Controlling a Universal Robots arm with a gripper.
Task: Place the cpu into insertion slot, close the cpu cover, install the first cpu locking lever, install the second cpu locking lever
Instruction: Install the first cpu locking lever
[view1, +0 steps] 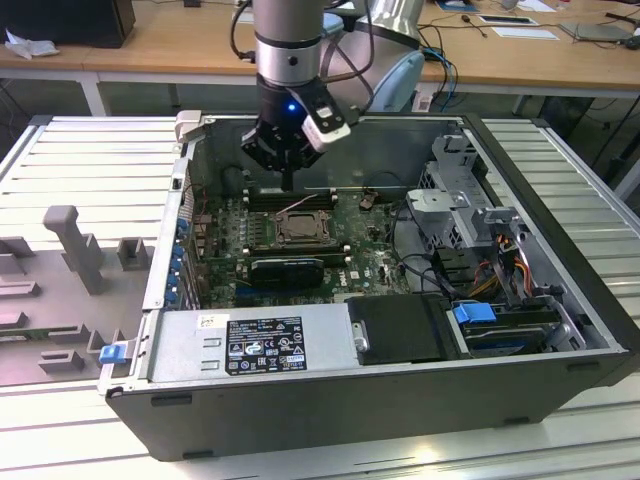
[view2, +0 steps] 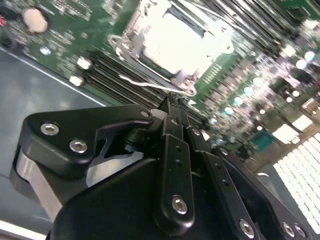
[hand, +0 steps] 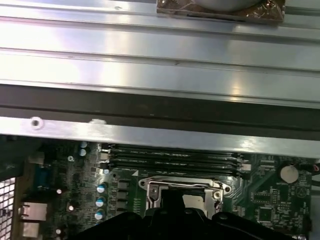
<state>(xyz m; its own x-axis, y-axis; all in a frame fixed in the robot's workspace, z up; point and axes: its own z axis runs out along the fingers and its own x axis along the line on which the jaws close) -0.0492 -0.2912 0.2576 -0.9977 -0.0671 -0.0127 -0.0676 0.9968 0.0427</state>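
Fingers (view2: 173, 127), pinched together and empty, hang just above the insertion slot (view1: 299, 230), where the cpu (view2: 184, 42) lies seated under the lowered cpu cover (view2: 134, 40); one wire locking lever (view2: 155, 86) stands apparently unlatched, so lever installation seems outstanding.

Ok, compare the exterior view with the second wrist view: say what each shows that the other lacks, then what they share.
Exterior view: the whole open computer case, its power supply and drive cage. Second wrist view: close up, the bright cpu framed by the cpu cover, a thin wire lever along its edge. Shared: the shut gripper above the green motherboard.
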